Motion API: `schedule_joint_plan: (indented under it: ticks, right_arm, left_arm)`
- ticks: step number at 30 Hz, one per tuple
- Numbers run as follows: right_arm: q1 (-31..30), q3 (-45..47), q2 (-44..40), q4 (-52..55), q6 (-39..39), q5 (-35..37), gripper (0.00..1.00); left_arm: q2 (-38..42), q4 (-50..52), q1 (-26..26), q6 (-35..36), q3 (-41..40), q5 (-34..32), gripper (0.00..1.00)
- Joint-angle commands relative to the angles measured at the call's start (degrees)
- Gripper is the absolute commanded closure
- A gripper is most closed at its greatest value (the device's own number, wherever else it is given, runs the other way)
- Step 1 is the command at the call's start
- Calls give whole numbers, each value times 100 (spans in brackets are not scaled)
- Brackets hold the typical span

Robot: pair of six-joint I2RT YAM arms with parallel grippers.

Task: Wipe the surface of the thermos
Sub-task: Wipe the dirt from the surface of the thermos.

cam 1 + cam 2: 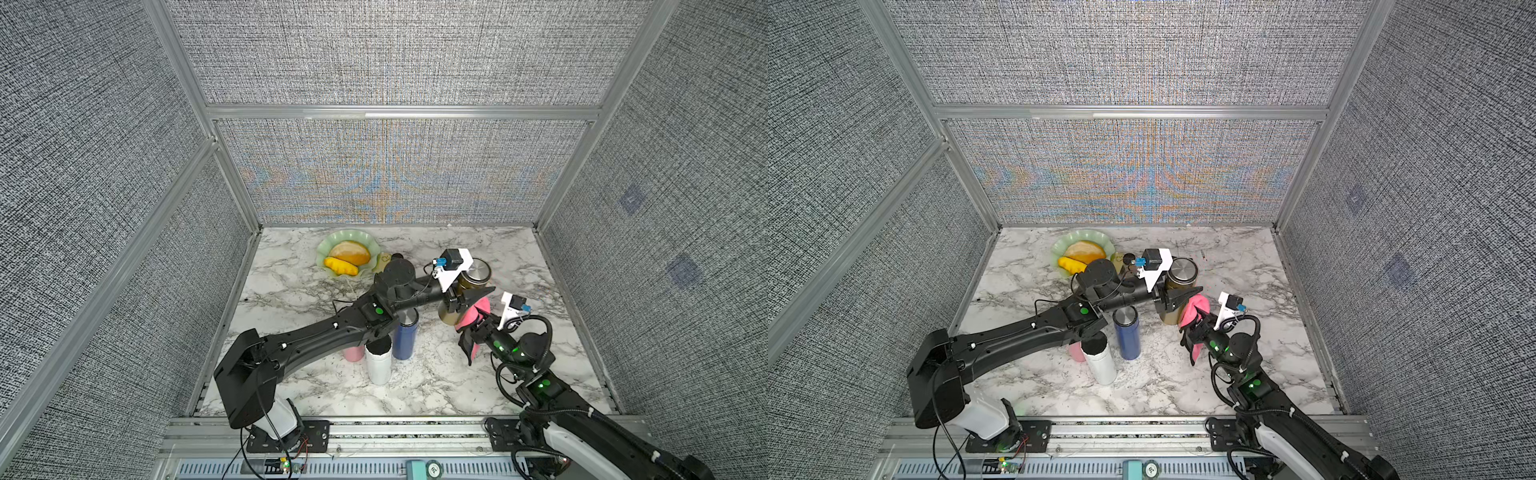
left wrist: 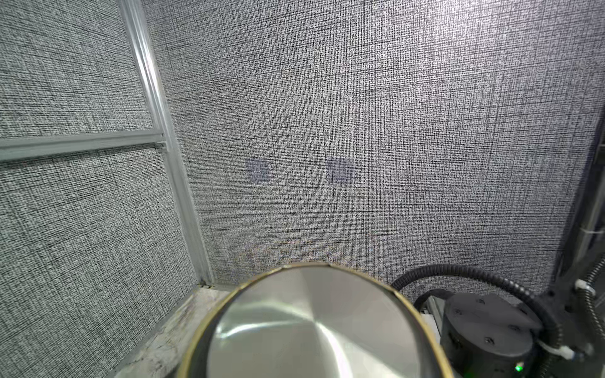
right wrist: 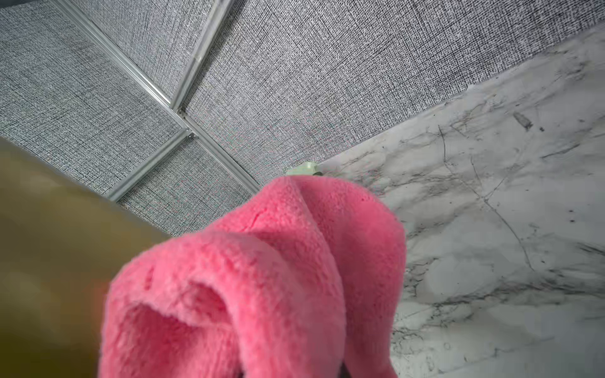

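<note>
The fingers (image 1: pixel 478 294) of the left gripper (image 1: pixel 468 298) are closed tight around the middle of the thermos (image 1: pixel 476 285). They hold it up off the marble table (image 1: pixel 436 386). The thermos is tipped, with its shiny lid (image 2: pixel 311 327) toward 1 o'clock and its round bottom toward 7 o'clock. From the middle of the table, the thermos is out at about 2 o'clock.

The right gripper (image 1: pixel 473 329) is pinched shut on a pink cloth (image 1: pixel 478 311). The cloth is at 5 o'clock from the thermos. It looks like it touches the low side, but I cannot tell how hard it presses.

I think the thermos is hard, smooth metal, so it can slip. It may be a bit heavy too. The middle of the body is the best place to hold it, not the lid, which might turn. The cloth is soft and floppy, so it should bend around the curve.

A green plate (image 1: pixel 321 254) of fruit is at 11 o'clock. Three bottles (image 1: pixel 379 368) stand near 7 o'clock, apart from the thermos.
</note>
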State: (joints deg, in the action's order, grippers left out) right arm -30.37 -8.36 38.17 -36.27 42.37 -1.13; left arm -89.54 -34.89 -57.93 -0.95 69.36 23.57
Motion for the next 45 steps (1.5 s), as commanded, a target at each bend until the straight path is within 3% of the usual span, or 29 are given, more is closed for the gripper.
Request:
schedule_joint_plan:
  ticks: [1, 5, 8, 18, 29, 38, 45]
  right_arm:
    - [-63, -307, -205, -37, 6, -454, 100]
    - [-166, -1115, -717, 791, -250, -476, 100]
    - [-223, -1254, -829, 806, -260, -594, 100]
    - [-230, 147, 181, -861, 95, -246, 100]
    - [-241, -1506, -122, 291, -226, -709, 100]
    - [-216, -108, 881, -1486, 76, -359, 100]
    - [-206, -1271, 15, -1, -278, -493, 100]
  left_arm:
    - [-35, -638, 20, 105, 98, 287, 100]
    - [-89, -476, 19, 295, 205, 194, 100]
    - [-184, -385, 24, 465, 293, -3, 100]
    - [-163, -591, 20, 639, 126, -71, 100]
    - [200, -942, 23, 686, -374, -147, 100]
    - [507, -1125, 19, 776, -701, -60, 100]
    - [467, -1008, 19, 830, -586, -128, 100]
